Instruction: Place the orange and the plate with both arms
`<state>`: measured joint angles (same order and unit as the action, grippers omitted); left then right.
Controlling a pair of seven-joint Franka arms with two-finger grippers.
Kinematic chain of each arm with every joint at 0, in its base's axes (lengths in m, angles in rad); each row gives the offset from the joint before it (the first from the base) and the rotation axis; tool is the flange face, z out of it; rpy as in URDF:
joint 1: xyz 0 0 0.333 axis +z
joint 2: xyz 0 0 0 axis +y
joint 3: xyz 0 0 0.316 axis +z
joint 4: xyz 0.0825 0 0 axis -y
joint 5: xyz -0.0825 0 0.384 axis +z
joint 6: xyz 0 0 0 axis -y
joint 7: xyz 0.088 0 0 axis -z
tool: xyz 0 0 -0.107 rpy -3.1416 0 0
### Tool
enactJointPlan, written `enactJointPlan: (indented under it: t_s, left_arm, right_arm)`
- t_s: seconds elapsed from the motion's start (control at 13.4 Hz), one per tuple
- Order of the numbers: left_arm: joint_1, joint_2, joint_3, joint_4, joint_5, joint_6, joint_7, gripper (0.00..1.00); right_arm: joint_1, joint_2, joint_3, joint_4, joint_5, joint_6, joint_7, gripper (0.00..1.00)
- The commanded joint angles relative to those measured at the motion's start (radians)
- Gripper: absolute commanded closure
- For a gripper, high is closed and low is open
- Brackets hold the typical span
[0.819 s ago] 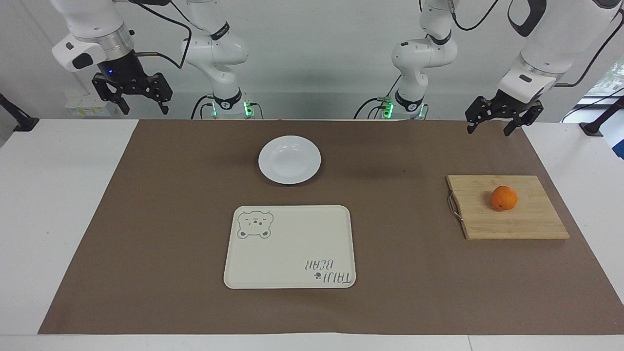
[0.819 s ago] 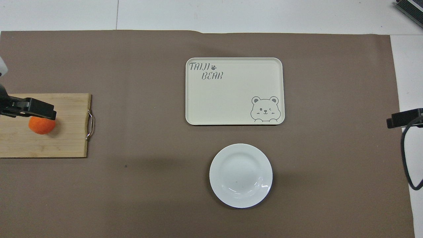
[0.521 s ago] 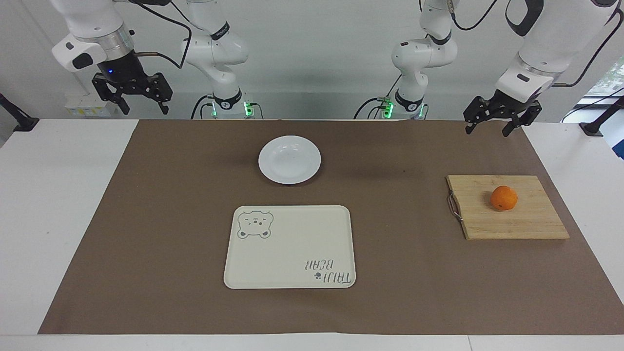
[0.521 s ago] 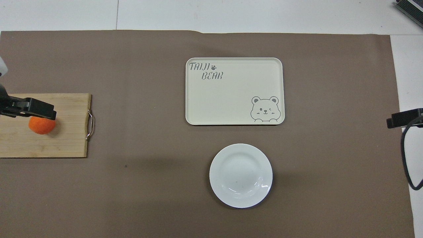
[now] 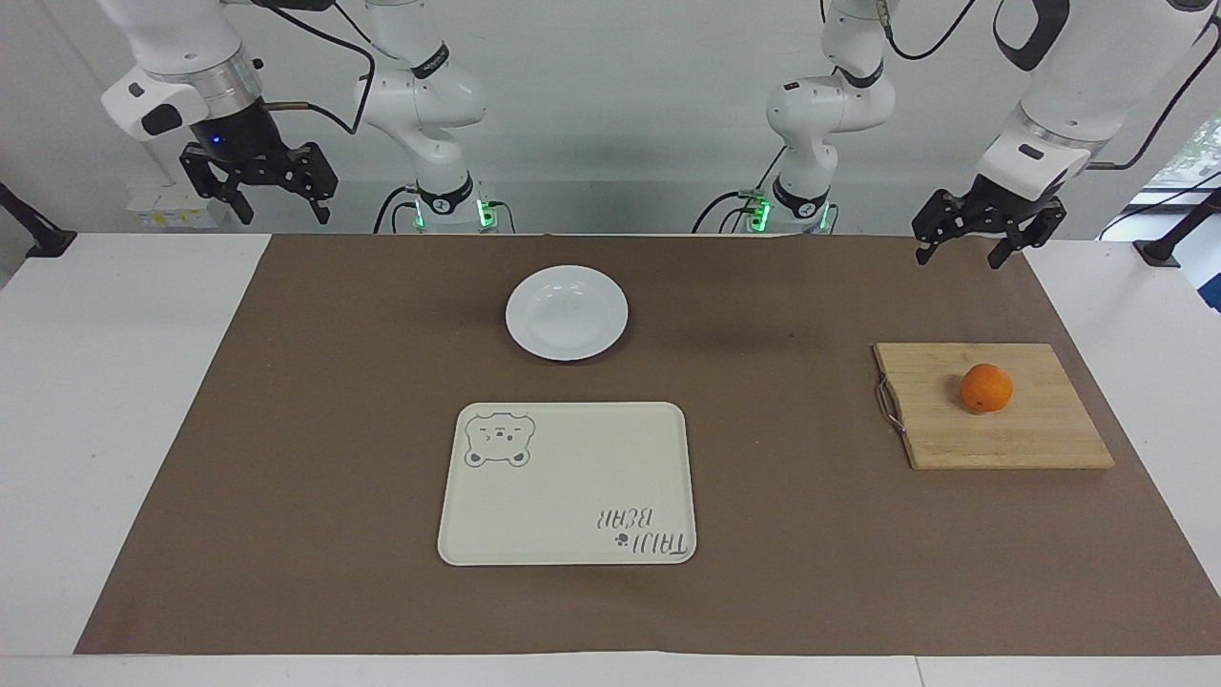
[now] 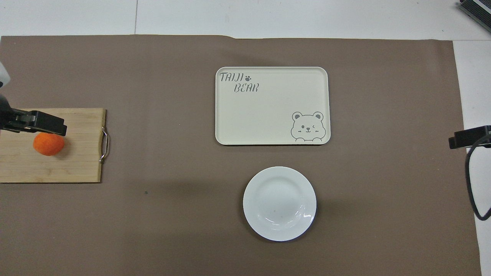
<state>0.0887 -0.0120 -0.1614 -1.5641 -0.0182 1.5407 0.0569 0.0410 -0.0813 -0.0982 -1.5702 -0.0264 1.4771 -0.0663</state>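
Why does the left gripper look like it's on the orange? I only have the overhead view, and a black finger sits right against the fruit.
Observer: It isn't touching. In the facing view the left gripper hangs high in the air, well clear of the orange, which rests on the cutting board.
Operator: Jaws?
Observer: Open, with nothing between them.
Operator: Right gripper? I only get a tip at my frame edge.
Observer: The right gripper is raised at the right arm's end of the table. It is open and empty, well apart from the plate.
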Motion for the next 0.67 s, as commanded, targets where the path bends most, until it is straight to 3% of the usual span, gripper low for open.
enactJointPlan:
  t_s: [0.0,0.6]
  left_arm:
    - [0.006,-0.008,0.000,-0.008,0.009,0.036,-0.002,0.00]
    - [0.092,0.020,0.010,0.003,0.012,0.058,0.090,0.00]
  right_arm:
    - [-0.006,-0.008,0.003,0.001,-0.007,-0.017,-0.021,0.00]
    - [-0.006,-0.008,0.003,0.001,-0.007,-0.015,-0.023,0.00]
